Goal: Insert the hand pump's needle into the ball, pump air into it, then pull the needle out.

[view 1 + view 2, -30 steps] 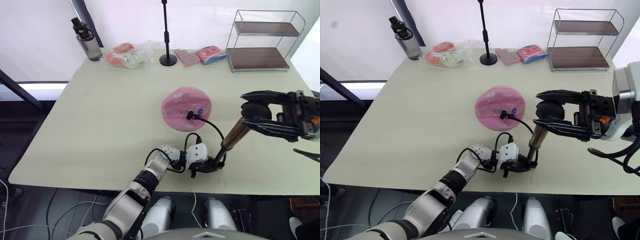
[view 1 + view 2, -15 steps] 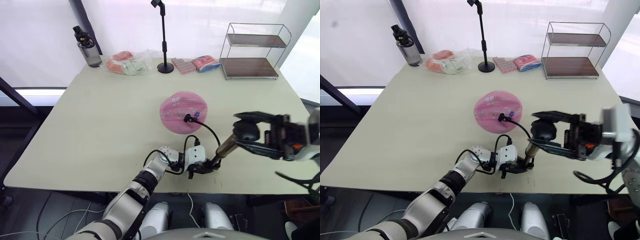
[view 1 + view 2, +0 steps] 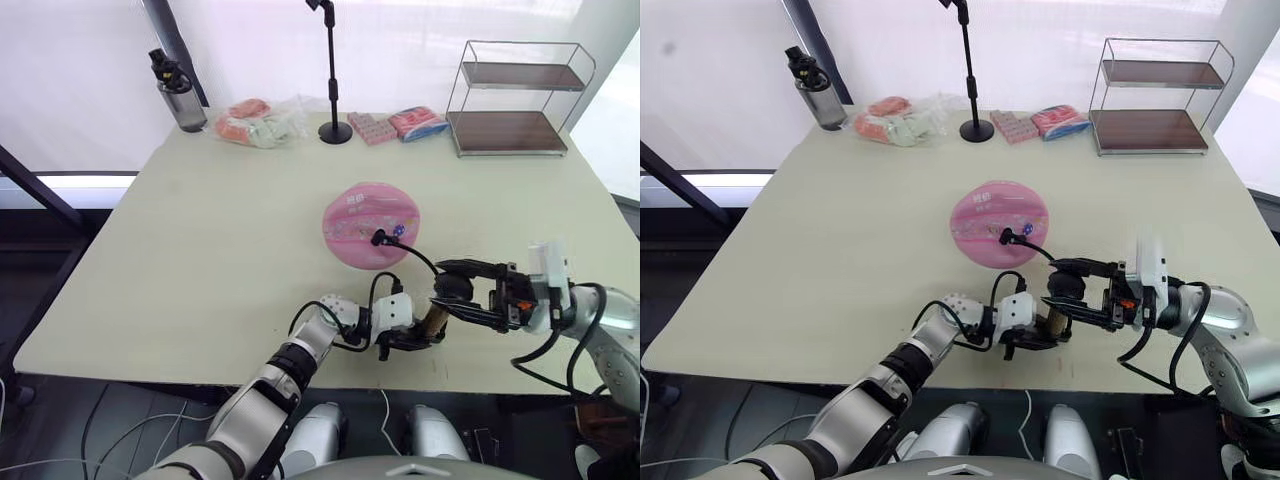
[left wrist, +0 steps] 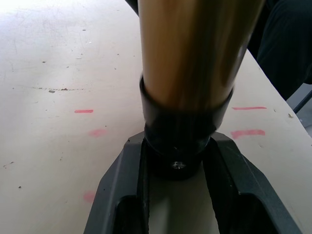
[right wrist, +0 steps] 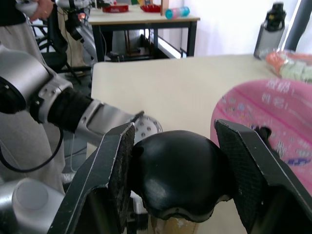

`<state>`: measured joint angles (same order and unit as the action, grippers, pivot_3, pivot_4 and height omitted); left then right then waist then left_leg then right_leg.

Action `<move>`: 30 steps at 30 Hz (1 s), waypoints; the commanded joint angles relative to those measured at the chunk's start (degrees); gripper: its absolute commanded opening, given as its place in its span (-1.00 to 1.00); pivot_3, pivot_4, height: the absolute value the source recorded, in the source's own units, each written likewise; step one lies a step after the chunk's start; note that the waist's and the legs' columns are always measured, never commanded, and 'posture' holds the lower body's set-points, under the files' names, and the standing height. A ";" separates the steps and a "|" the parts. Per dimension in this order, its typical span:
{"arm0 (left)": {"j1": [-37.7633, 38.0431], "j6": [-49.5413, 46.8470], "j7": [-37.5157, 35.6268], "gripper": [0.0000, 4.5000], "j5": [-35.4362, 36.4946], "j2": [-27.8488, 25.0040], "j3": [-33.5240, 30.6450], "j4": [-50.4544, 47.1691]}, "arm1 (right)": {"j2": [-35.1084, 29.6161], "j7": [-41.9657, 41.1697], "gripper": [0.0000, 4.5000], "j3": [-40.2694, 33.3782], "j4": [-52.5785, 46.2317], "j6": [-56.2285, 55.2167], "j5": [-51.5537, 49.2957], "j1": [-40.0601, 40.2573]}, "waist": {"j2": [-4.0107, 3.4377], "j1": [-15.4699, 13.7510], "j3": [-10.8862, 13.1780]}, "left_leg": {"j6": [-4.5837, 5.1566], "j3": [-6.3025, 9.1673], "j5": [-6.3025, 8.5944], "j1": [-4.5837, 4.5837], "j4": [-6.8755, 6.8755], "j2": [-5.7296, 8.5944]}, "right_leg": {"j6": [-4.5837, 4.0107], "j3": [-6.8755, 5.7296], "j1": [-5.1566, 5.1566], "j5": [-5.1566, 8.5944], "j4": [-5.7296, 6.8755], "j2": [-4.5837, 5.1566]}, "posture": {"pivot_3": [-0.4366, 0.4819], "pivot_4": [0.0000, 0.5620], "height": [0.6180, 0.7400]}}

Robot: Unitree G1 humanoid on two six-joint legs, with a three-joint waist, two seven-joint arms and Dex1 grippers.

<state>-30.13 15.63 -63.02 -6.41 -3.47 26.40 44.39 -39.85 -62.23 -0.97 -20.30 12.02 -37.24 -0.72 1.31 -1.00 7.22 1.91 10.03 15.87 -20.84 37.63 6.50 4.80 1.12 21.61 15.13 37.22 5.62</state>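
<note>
While the needle fitting point(image 3: 379, 237) sits in the pink ball point(image 3: 370, 222) at mid-table, the hand pump point(image 3: 432, 318) stands near the front edge. The left gripper point(image 3: 404, 337) clamps its base cap; the right gripper point(image 3: 1065, 298) grips the T-handle point(image 5: 178, 174), pressed low. Strokes should run straight along the barrel, base pinned.

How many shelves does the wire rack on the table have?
2: the wire rack at the table's far right corner holds an upper shelf and a lower shelf.
</note>
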 commanded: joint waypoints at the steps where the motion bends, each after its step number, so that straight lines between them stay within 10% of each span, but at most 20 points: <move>1: 1.33 -0.61 -0.75 -0.52 -0.75 0.07 1.07 1.80 | 1.42 -0.29 -0.07 2.30 1.97 -0.17 2.53 2.48 | -0.02 -0.01 -0.01 | 0.00 0.01 0.00 0.00 -0.06 0.00 | 0.00 -0.01 0.00 0.00 -0.06 0.00 | -0.05 -0.47 0.93; 30: 0.28 0.29 -1.14 -0.52 -0.47 0.77 1.20 4.41 | -16.55 1.41 -0.07 -26.94 -1.63 25.00 -35.89 -20.45 | -0.69 -0.18 0.71 | -0.11 0.06 -0.11 -0.99 -0.06 0.26 | 0.08 -0.20 0.68 -0.05 -0.37 0.39 | -0.05 -0.47 0.93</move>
<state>-31.00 16.83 -64.33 -4.75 -2.00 26.30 45.79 -55.68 -61.95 -21.98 -21.73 37.47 -68.70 -18.48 0.63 -1.18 7.93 1.80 10.09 15.76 -21.94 37.61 6.75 4.88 0.91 22.38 15.07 36.86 6.00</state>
